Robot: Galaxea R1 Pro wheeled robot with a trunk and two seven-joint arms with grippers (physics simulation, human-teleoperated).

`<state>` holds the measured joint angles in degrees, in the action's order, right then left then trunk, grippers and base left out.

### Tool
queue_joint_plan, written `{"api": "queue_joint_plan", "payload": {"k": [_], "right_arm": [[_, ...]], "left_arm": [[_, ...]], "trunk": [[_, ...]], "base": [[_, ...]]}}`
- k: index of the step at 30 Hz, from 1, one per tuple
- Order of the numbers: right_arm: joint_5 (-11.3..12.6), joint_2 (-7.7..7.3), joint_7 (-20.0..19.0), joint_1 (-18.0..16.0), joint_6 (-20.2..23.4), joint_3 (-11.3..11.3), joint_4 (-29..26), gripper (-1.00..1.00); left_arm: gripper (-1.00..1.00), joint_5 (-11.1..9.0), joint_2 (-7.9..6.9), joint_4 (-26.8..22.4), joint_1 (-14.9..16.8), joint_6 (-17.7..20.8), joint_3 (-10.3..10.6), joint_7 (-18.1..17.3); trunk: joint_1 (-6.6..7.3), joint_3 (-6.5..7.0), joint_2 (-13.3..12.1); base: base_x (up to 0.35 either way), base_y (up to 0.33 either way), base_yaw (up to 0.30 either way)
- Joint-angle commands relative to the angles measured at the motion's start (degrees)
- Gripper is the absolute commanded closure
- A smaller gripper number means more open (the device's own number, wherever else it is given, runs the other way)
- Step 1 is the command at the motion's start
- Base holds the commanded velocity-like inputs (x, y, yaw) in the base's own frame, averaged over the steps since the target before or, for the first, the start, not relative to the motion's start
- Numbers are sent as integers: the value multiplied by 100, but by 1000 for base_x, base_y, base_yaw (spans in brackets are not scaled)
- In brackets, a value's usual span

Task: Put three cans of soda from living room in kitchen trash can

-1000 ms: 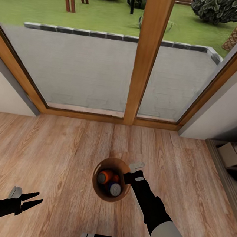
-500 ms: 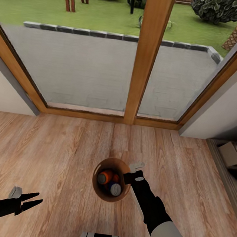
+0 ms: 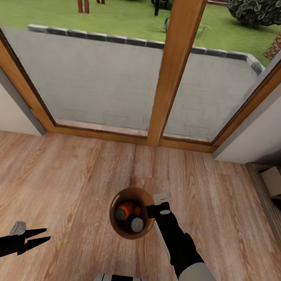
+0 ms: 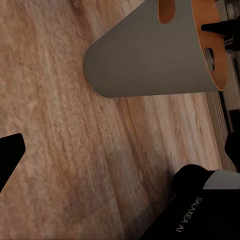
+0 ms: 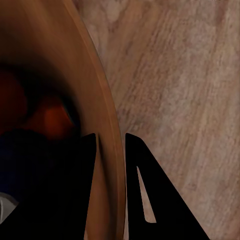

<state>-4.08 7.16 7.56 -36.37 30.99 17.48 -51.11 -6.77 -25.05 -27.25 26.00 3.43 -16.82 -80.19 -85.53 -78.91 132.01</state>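
A light wood plank floor (image 3: 64, 179) was seen running across the near part of the room, its grain laid from near to far. At the far side it was bounded by a large glazed door with a warm wooden frame (image 3: 176, 65), divided by one upright post. Through the glass a grey paved terrace (image 3: 100, 77) edged with dark stones was shown, and beyond it a green lawn (image 3: 125, 16) with shrubs and wooden posts. Pale walls were seen at the left and right of the frame, and at the far right edge a dark low shelf (image 3: 276, 189) with indistinct items was partly visible.

The tash can (image 3: 132, 212) was held upright just above the floor, near the middle and close to the robot. Its copper-brown inside was seen from above, and its pale grey outside was shown in the left wrist view (image 4: 150, 55). Inside it the cans of soda (image 3: 129, 215) were lying together, orange and dark blue with grey ends; how many could not be counted with certainty.

The right gripper (image 3: 150, 210) was held at the right rim of the bin, its fingers (image 5: 145, 200) clamped on the bin's wall, one inside and one outside. The left gripper (image 3: 41, 237) was held low at the near left, well apart from the bin, its fingers spread and empty.
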Motion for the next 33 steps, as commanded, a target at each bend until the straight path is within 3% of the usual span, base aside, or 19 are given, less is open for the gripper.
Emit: {"api": "queue_joint_plan", "payload": {"k": [1, 27, 33], "right_arm": [[30, 2, 0, -2, -5, 2, -3, 100], [30, 2, 0, -2, -5, 6, 4, 100], [30, 2, 0, -2, -5, 4, 4, 100]], "left_arm": [[-100, 0, 0, 0, 0, 0, -1, 1], [-100, 0, 0, 0, -4, 0, 2, 4], [-100, 0, 0, 0, 0, 0, 3, 4]], "trunk": [[0, 0, 0], [-87, -71, 161], [-219, -179, 401]], "base": [[0, 0, 0], [0, 0, 0], [0, 0, 0]]}}
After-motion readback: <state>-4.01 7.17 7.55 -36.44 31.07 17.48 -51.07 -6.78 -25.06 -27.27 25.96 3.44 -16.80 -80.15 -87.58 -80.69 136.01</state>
